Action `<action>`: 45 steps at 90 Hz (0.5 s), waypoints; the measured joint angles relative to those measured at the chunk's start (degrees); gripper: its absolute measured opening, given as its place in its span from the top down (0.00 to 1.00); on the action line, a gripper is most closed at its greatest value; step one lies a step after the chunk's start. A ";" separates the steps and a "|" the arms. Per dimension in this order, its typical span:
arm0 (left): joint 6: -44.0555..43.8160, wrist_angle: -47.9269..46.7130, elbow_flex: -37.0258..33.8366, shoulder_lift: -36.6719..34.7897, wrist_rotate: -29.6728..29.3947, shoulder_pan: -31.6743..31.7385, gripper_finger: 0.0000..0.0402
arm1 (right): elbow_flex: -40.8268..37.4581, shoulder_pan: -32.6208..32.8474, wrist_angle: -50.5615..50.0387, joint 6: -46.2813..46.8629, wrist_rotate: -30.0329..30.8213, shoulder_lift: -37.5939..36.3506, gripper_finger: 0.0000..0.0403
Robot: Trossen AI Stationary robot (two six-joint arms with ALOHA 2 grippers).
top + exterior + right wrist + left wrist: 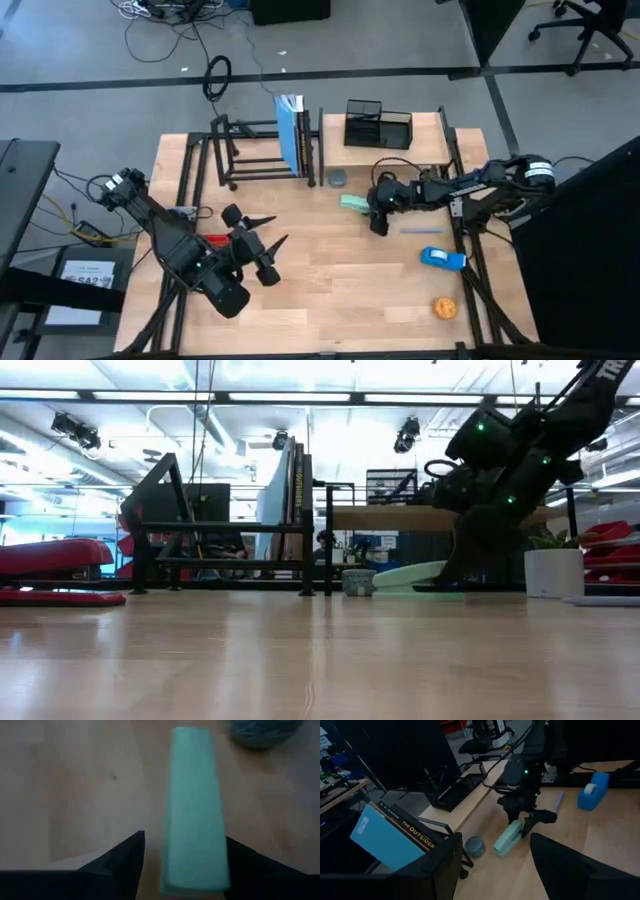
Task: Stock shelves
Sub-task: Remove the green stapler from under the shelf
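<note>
A mint-green block (192,810) lies flat on the table in front of the wood-board shelf (400,155). My right gripper (185,835) is open and low over the block's end, one finger on each long side. A black tube rack (250,160) at the back left holds upright books (290,135), among them a blue one (382,840). My left gripper (268,235) is open over the table's left half and holds nothing. My right gripper straddles the block's end nearest it, fingers slanting down from the table's right and set across the block. One finger (250,865) is right up against a long side (222,845); the other (125,860) stands apart. I cannot tell whether it touches.
A black mesh organizer (378,127) stands on the wood shelf. A small grey round thing (338,179) sits beside the block. A purple pen (420,231), a blue tape dispenser (442,259) and an orange thing (445,307) lie at the right. A red object (212,240) lies under my left arm.
</note>
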 joint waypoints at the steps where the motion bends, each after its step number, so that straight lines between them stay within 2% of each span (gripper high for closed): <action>1: -0.01 0.00 0.01 0.00 0.00 0.00 0.47 | 0.00 0.20 0.04 0.27 -0.01 -0.04 0.60; 17: -0.01 -0.03 0.01 0.00 0.00 0.25 0.47 | 0.21 4.32 -0.01 6.17 1.50 -2.01 0.80; 31: -0.01 -0.04 0.03 0.00 0.00 0.35 0.47 | 4.62 12.37 -0.38 10.86 6.13 -3.74 0.80; 45: -0.03 0.06 0.03 0.00 0.00 0.35 0.47 | 13.68 21.35 -0.29 15.68 10.61 -1.63 0.80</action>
